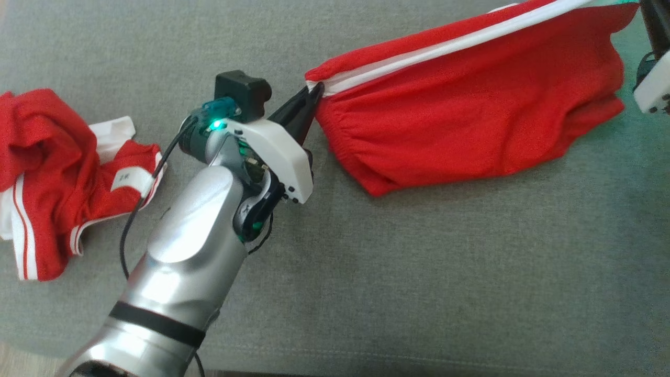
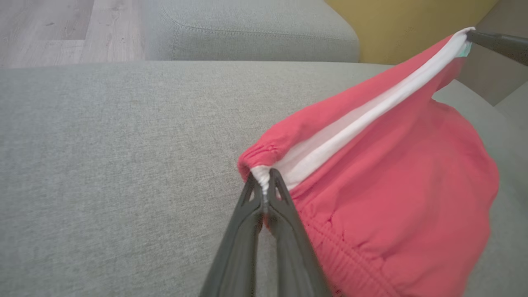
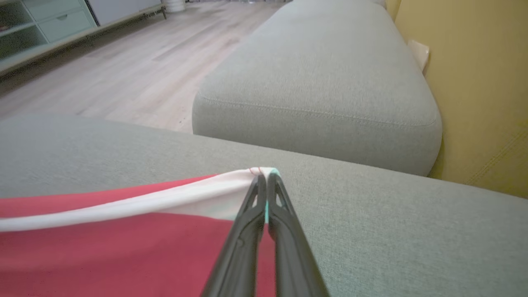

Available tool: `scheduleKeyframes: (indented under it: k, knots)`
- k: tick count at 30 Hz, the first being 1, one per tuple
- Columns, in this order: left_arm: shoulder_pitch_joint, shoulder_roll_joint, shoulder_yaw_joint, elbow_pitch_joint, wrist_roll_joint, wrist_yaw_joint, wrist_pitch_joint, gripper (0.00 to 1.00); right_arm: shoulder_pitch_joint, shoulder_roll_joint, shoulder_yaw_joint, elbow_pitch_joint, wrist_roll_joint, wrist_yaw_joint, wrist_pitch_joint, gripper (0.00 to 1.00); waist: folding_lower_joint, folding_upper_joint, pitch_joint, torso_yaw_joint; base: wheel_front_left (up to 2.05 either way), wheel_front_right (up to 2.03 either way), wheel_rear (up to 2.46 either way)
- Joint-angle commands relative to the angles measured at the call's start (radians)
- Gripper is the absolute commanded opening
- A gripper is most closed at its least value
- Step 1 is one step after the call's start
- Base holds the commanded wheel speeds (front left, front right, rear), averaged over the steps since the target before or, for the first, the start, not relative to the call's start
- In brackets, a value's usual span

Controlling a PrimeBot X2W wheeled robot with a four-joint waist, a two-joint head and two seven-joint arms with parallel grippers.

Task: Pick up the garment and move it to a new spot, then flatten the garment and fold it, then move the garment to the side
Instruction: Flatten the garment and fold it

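The garment (image 1: 471,110) is a pair of red shorts with a white side stripe, stretched out above the grey cushion (image 1: 419,272) between my two arms. My left gripper (image 1: 315,90) is shut on the waistband corner of the garment (image 2: 371,198), its tips (image 2: 264,175) pinching the white stripe's end. My right gripper (image 3: 265,173) is shut on the other end of the stripe of the garment (image 3: 103,239). The right arm's white casing (image 1: 654,84) shows at the head view's right edge, and its dark fingers (image 2: 499,41) reach in at the upper right of the left wrist view.
A second red and white garment (image 1: 57,178) lies crumpled at the left of the cushion. Another grey cushion (image 3: 321,78) sits beyond, with a yellow wall (image 3: 482,82) to its right and wooden floor (image 3: 123,74) to its left.
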Motion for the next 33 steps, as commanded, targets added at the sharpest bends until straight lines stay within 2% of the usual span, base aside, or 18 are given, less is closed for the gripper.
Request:
scheduleKeyframes:
  k: [1, 5, 6, 7, 8, 9, 12, 15, 22, 27, 29, 32, 33]
  knots:
    - [-0.047, 0.012, 0.023, -0.010, 0.003, -0.002, -0.011, 0.00, -0.029, -0.028, 0.021, 0.009, 0.007, 0.008, -0.004, 0.00, -0.0001, 0.0000, 0.020, 0.014, 0.00, 0.00, 0.00]
    - [-0.079, 0.006, 0.002, 0.044, -0.011, -0.012, -0.038, 0.00, -0.089, -0.008, 0.085, 0.110, 0.042, 0.008, -0.022, 0.00, -0.0001, 0.0000, 0.035, 0.022, 0.00, 0.00, 0.00]
    - [-0.084, 0.005, -0.003, 0.055, -0.017, -0.015, -0.045, 0.05, -0.099, -0.002, 0.095, 0.129, 0.057, 0.008, -0.032, 0.00, -0.0001, 0.0000, 0.036, 0.022, 0.00, 0.00, 0.00]
    - [-0.089, 0.005, -0.008, 0.066, -0.021, -0.017, -0.053, 0.29, -0.108, 0.003, 0.107, 0.145, 0.071, 0.008, -0.042, 0.18, -0.0001, 0.0000, 0.036, 0.022, 0.00, 0.00, 0.00]
    - [-0.093, 0.004, -0.013, 0.076, -0.025, -0.018, -0.061, 0.60, -0.114, 0.007, 0.117, 0.159, 0.086, 0.008, -0.052, 0.64, -0.0001, 0.0000, 0.035, 0.021, 0.00, 0.00, 0.00]
    - [-0.096, 0.003, -0.017, 0.084, -0.026, -0.019, -0.076, 1.00, -0.119, 0.012, 0.120, 0.173, 0.103, 0.008, -0.067, 1.00, -0.0001, 0.0000, 0.032, 0.019, 0.00, 0.00, 0.00]
    - [-0.095, 0.003, -0.024, 0.101, -0.020, -0.016, -0.121, 1.00, -0.116, 0.021, 0.130, 0.207, 0.158, 0.008, -0.099, 1.00, -0.0001, 0.0000, 0.015, 0.012, 0.00, 0.00, 0.00]
    - [-0.075, 0.007, -0.019, 0.093, -0.005, 0.014, -0.183, 1.00, -0.093, 0.021, 0.143, 0.232, 0.216, 0.008, -0.098, 1.00, -0.0001, 0.0000, -0.005, 0.005, 0.00, 0.00, 0.00]
    - [0.044, 0.031, -0.006, -0.023, 0.053, 0.126, -0.259, 1.00, -0.067, 0.034, 0.175, 0.334, 0.285, 0.008, -0.038, 1.00, -0.0001, 0.0000, -0.029, 0.023, 0.00, 0.00, 0.00]
    - [0.162, 0.034, -0.004, -0.141, 0.110, 0.202, -0.269, 1.00, -0.066, 0.041, 0.221, 0.435, 0.261, 0.008, -0.014, 1.00, -0.0001, 0.0000, -0.044, 0.071, 0.00, 0.00, 0.00]
    - [0.243, 0.034, 0.016, -0.232, 0.140, 0.237, -0.269, 1.00, -0.051, 0.044, 0.255, 0.498, 0.239, 0.008, 0.002, 1.00, -0.0001, 0.0000, -0.062, 0.098, 0.00, 0.00, 0.00]
    - [0.327, 0.043, 0.036, -0.315, 0.185, 0.276, -0.270, 1.00, -0.017, 0.064, 0.267, 0.534, 0.269, 0.008, 0.041, 1.00, -0.0001, 0.0000, -0.089, 0.117, 0.00, 0.00, 0.00]
    - [0.356, 0.046, 0.042, -0.339, 0.199, 0.288, -0.270, 1.00, -0.005, 0.067, 0.272, 0.537, 0.279, 0.008, 0.053, 0.76, -0.0001, 0.0000, -0.097, 0.120, 0.00, 0.00, 0.00]
